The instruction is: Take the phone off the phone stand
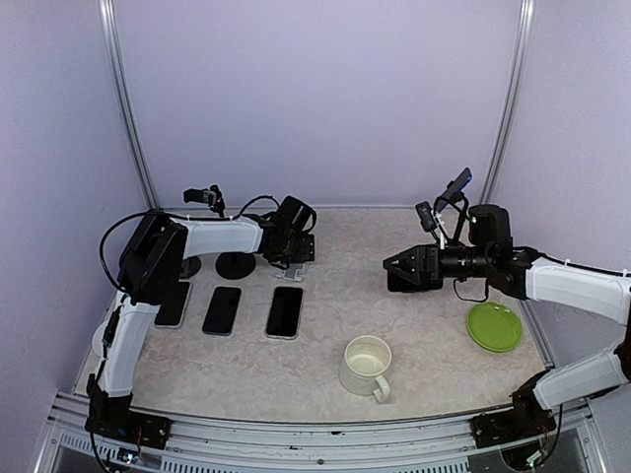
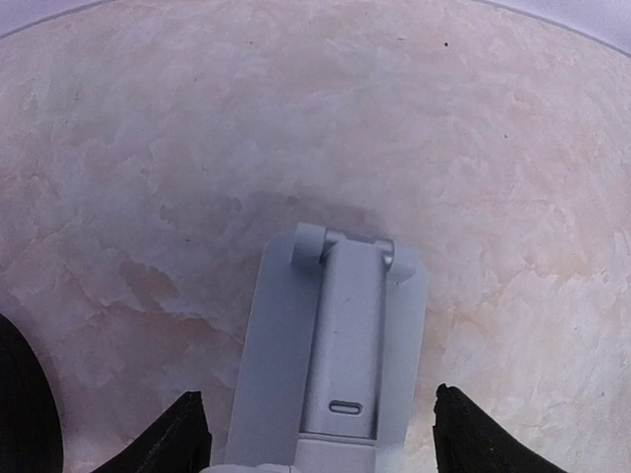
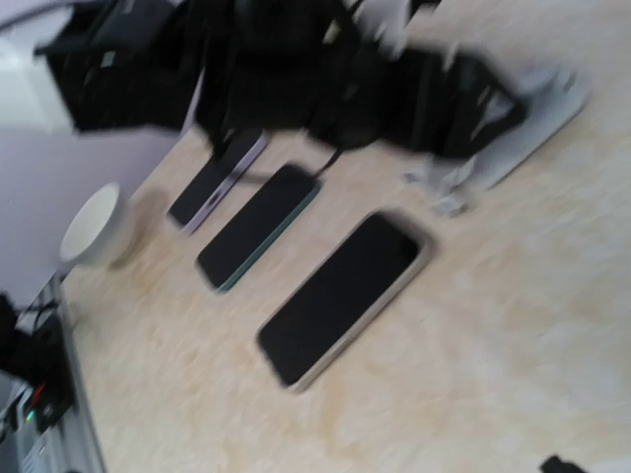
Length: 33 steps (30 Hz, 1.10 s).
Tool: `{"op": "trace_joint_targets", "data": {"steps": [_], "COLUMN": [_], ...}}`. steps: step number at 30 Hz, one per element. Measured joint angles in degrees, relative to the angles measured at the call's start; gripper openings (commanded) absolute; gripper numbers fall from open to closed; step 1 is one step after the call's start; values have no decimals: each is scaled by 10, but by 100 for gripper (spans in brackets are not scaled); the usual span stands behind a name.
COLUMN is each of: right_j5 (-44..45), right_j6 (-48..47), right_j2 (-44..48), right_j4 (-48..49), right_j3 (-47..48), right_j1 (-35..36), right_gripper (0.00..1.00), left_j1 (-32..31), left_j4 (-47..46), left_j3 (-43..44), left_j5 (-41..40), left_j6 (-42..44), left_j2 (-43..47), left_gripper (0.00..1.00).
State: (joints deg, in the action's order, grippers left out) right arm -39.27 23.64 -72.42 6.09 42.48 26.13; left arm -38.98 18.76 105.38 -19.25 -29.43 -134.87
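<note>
Stand status: grey metal folding phone stand (image 2: pixel 330 365) bare on beige mottled tabletop (image 2: pixel 148 148). Left gripper (image 2: pixel 325 441) spread wide, black fingertips (image 2: pixel 182 439) either side of stand. Black flat phone with pale rim (image 1: pixel 285 311) face-up just in front of stand, apart from it. Second dark phone (image 1: pixel 222 310) and third dark phone (image 1: pixel 173 304) further left of stand. Right gripper (image 1: pixel 399 264) hovering well right of stand; released. White mug (image 1: pixel 367 366) and lime-green plate (image 1: pixel 494 326) also right of stand.

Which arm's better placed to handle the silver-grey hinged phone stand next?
Left, I'd say: the left gripper is open astride the silver-grey hinged phone stand; the right gripper is far off to the side.
</note>
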Motion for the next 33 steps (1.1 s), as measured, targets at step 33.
{"op": "trace_joint_targets", "data": {"steps": [33], "right_j5": [85], "right_j6": [171], "right_j2": [-5], "right_j4": [84], "right_j3": [-122], "right_j1": [-198], "right_gripper": [100], "left_j1": [-25], "left_j4": [-72], "left_j3": [-139], "left_j5": [39], "left_j6": [66], "left_j2": [184], "left_gripper": [99]}}
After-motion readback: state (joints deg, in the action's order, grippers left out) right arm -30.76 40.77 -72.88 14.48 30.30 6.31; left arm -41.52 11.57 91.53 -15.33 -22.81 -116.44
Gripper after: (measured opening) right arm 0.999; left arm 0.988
